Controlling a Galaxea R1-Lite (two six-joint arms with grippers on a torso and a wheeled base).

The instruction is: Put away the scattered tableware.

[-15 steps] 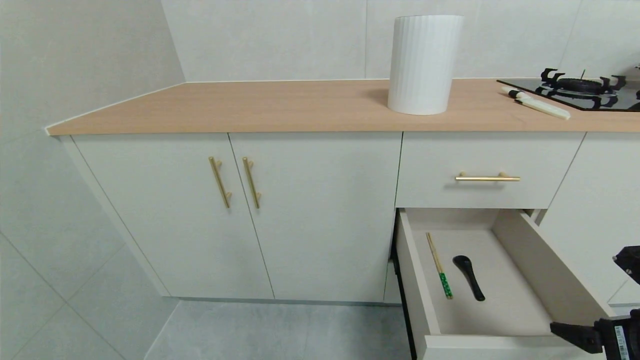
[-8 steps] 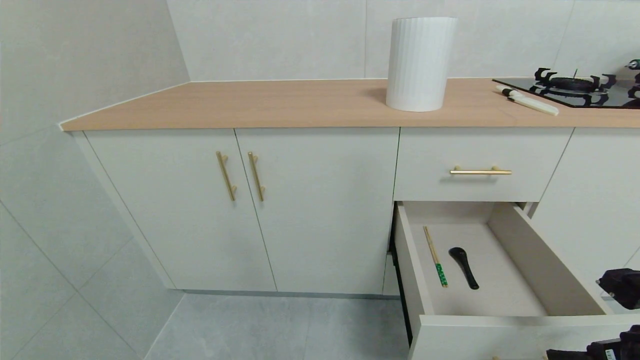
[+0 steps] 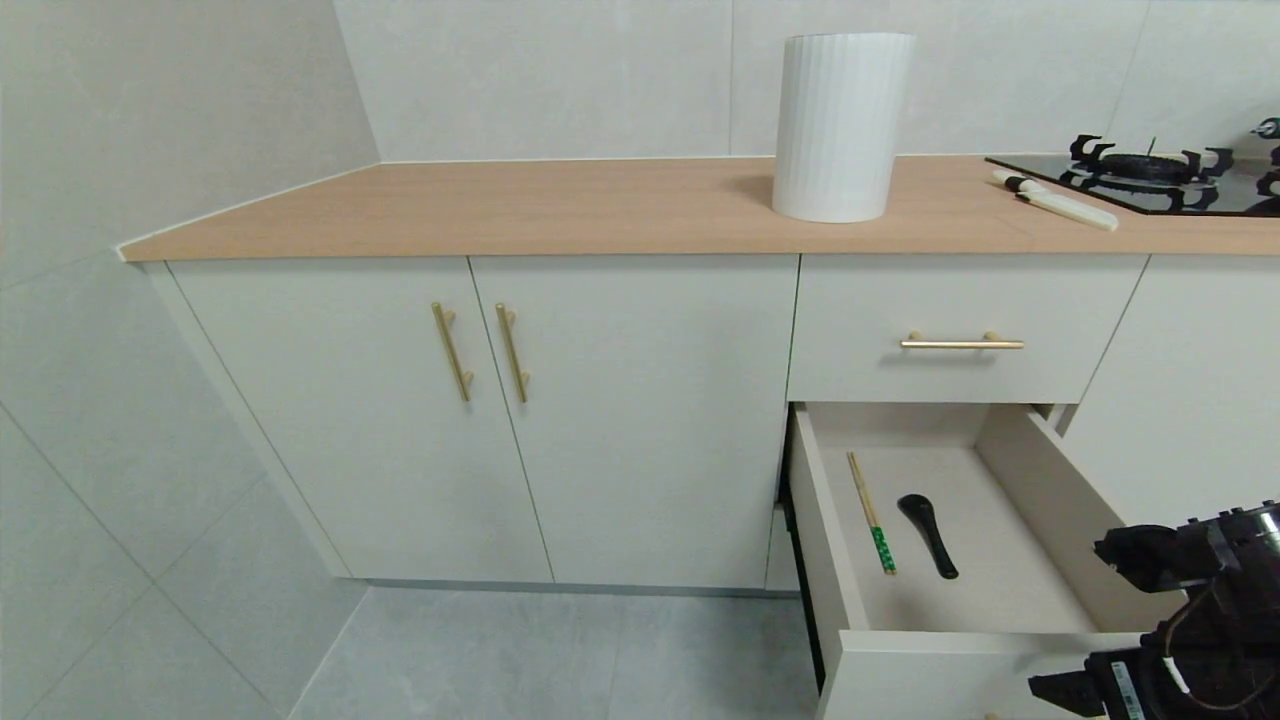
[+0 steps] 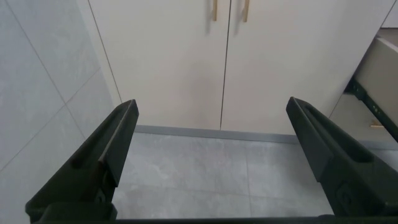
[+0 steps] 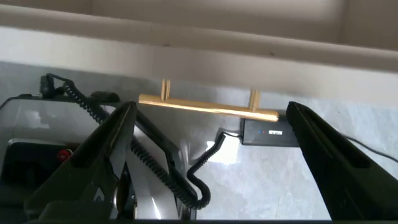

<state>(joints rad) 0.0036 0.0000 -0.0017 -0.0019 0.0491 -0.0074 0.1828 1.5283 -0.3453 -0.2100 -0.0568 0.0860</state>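
The lower drawer (image 3: 835,560) stands pulled out. A pair of chopsticks with green ends (image 3: 872,512) and a black spoon (image 3: 928,535) lie on its floor. My right gripper (image 3: 1092,620) is open at the drawer's front right corner. In the right wrist view it (image 5: 210,127) faces the gold drawer handle (image 5: 208,107), with a finger on either side and not touching it. A white-handled knife (image 3: 1058,200) lies on the wooden counter (image 3: 520,205) beside the stove. My left gripper (image 4: 211,155) is open and holds nothing, low over the floor before the cabinet doors.
A tall white ribbed cylinder (image 3: 842,125) stands on the counter. A black gas stove (image 3: 1150,175) sits at the far right. The upper drawer (image 3: 960,330) and the two cabinet doors (image 3: 480,400) are closed. Grey tiled floor (image 3: 560,650) lies to the left.
The head camera shifted between the earliest frame and the later ones. Since half a second ago my right gripper has moved down beside the drawer's front right corner. The tableware in the drawer has not moved.
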